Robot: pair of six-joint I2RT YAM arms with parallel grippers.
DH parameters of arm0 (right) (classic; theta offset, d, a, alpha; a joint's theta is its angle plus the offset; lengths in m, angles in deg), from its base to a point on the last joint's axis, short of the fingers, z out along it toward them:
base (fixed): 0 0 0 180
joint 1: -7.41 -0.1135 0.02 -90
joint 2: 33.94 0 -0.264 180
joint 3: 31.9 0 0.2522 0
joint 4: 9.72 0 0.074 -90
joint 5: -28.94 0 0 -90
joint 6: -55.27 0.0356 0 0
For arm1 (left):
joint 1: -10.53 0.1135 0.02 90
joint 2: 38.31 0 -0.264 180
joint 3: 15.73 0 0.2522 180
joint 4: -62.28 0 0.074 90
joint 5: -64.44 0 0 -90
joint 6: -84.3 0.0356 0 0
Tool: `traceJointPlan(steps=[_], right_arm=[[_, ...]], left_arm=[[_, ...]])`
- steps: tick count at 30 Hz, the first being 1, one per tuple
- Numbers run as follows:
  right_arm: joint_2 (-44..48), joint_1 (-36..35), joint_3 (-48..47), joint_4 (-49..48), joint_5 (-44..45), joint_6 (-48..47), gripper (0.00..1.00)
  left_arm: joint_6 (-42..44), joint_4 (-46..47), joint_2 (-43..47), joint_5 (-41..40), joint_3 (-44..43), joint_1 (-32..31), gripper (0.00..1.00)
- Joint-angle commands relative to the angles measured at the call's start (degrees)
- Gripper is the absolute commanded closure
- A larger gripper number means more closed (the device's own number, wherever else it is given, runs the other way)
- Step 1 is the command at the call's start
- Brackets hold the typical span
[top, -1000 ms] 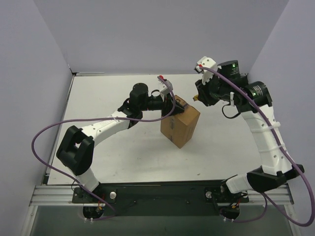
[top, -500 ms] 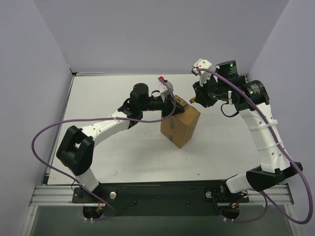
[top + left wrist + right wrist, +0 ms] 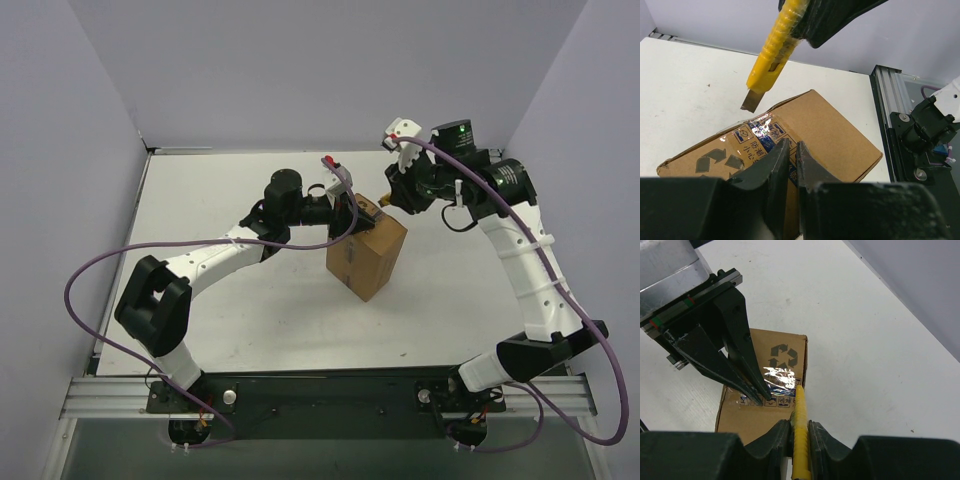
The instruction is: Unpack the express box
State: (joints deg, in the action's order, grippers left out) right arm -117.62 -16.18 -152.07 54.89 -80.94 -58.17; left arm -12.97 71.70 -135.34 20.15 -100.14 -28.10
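Observation:
The express box (image 3: 366,256) is a brown carton standing tilted mid-table, with recycling marks and shiny clear tape on its top (image 3: 782,376). My left gripper (image 3: 360,213) rests its tips on the box's taped top (image 3: 840,135); its jaws (image 3: 792,143) are shut with only a thin slit between them and nothing in it. My right gripper (image 3: 800,424) is shut on a yellow utility knife (image 3: 800,440). The knife (image 3: 775,45) hangs above the box's far edge with its blade (image 3: 751,100) out, close to the left fingers (image 3: 735,365).
The white table (image 3: 230,190) is walled by pale panels at the back and both sides. An aluminium rail (image 3: 887,110) and arm base hardware lie along the near edge. Purple cables (image 3: 90,270) loop off both arms.
My right arm has carried the knife leftward, nearer the box's far top corner. The left gripper has narrowed slightly and stays on the box top. The box has not moved.

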Motion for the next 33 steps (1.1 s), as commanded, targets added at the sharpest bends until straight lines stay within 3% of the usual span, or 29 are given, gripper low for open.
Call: traceJointPlan(steps=[1, 33], right_arm=[[-1.0, 0.3, 0.6, -2.4, -0.4, -1.0, 1.0], [-1.0, 0.4, 1.9, -3.2, 2.0, -0.7, 1.0]], left_arm=[[1.1, -10.8, -3.9, -0.8, 1.7, 0.3, 0.8], [0.1, -10.1, -4.4, -1.2, 2.0, 0.6, 0.8]])
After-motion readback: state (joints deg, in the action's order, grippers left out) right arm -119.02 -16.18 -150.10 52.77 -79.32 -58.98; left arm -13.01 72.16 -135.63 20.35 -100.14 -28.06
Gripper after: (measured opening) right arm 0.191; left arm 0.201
